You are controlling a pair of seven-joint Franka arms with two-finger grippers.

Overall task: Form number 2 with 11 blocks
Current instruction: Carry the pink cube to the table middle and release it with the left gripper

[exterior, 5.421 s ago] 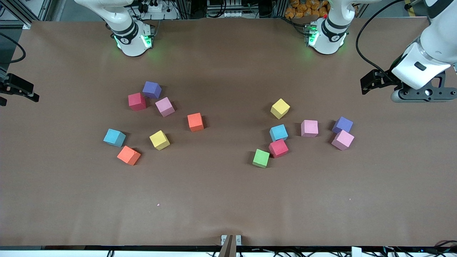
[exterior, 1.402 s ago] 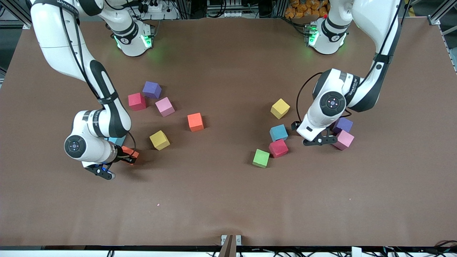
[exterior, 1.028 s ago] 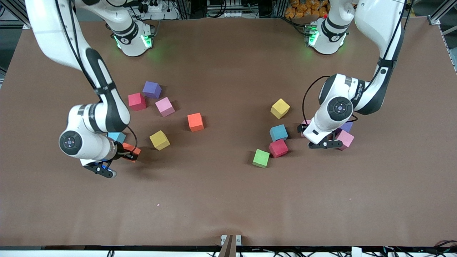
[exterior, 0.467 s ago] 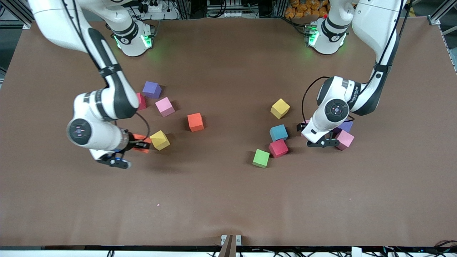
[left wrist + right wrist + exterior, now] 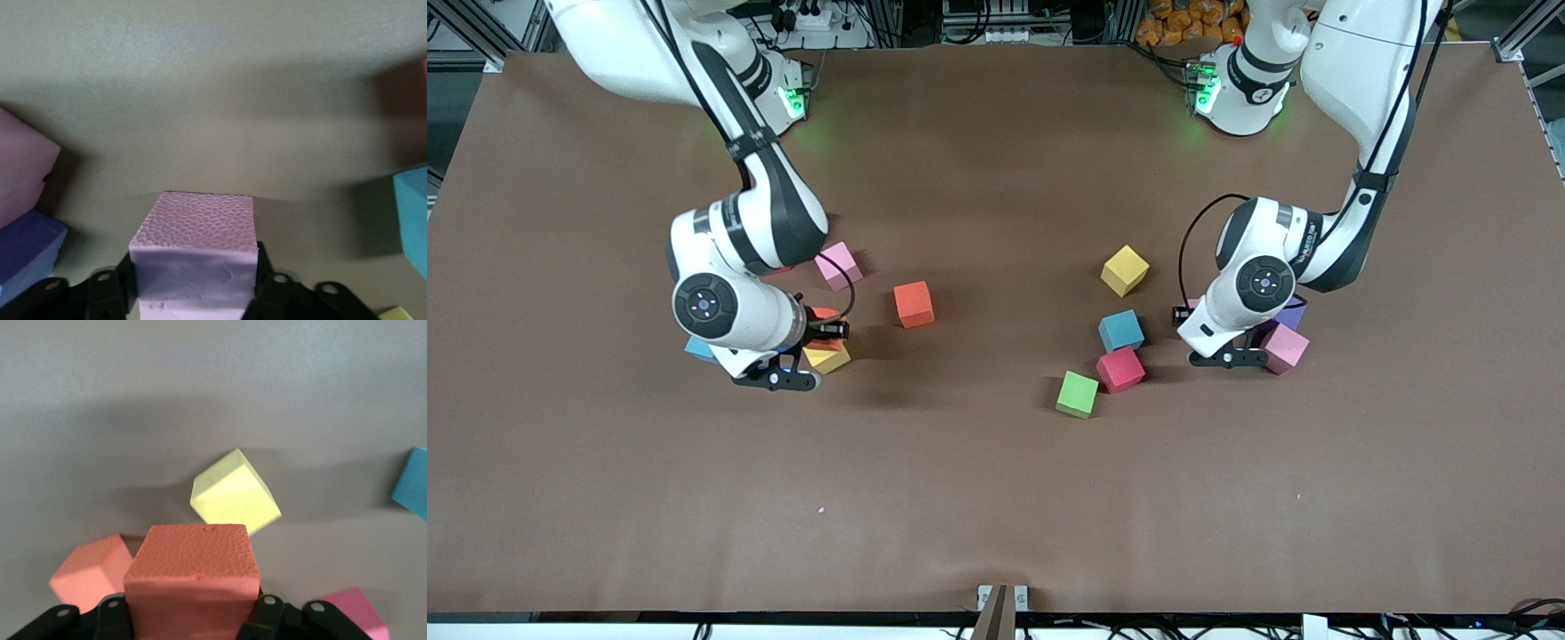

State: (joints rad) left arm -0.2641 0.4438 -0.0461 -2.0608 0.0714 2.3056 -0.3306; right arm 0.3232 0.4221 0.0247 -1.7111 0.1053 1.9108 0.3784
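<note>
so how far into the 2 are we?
Nothing is placed yet: no cubes are lined up. In hand: the right gripper holds an orange block over the yellow block; the left gripper has its jaws on a pink block. Left: all eleven placements.

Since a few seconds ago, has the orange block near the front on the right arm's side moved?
Yes. The right tool has carried that orange block up and toward the table's middle; it now hangs over the yellow block.
</note>
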